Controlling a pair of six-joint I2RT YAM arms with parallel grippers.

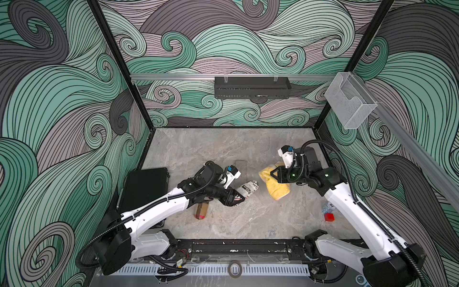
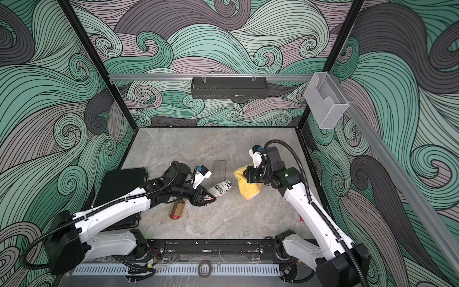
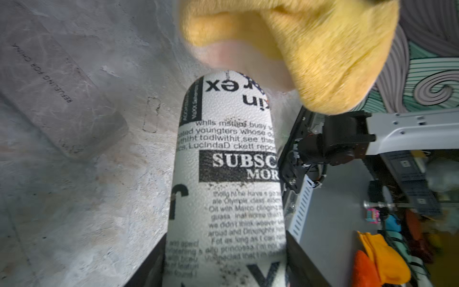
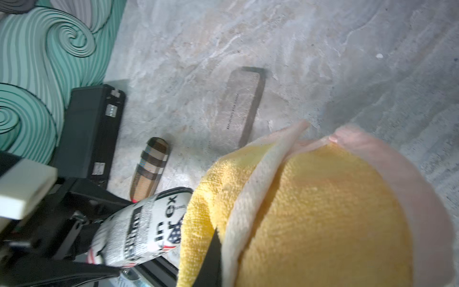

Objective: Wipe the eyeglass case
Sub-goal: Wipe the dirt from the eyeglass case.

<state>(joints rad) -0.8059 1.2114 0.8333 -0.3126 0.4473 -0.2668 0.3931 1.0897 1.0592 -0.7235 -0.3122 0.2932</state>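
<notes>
**A:** Where is the case sitting right now?

**B:** The left gripper (image 1: 238, 198) is pinching the white, newsprint-patterned, round-ended eyeglass case (image 1: 248, 189) by one end. It is holding it out over the grey marbled tabletop (image 1: 223, 149), with the free end pointing at the fluffy yellow microfibre cloth (image 1: 275, 190).

**A:** And the cloth?

**B:** It is bunching in the right gripper (image 1: 273, 174), whose jaws are clamping down on a fold of it. The cloth is hanging right at the case's tip, and I cannot tell whether the two are touching.

**A:** What is worrying you?

**B:** The left grip is sitting far back, so I am expecting a hard stroke on the free end to lever the case and twist it out of the jaws. A loose flap is also threatening to snag the tip and drag it sideways. If the case slips, it is probably falling close to the tan plaid eyeglass case (image 1: 201, 210) lying under the left arm.
</notes>
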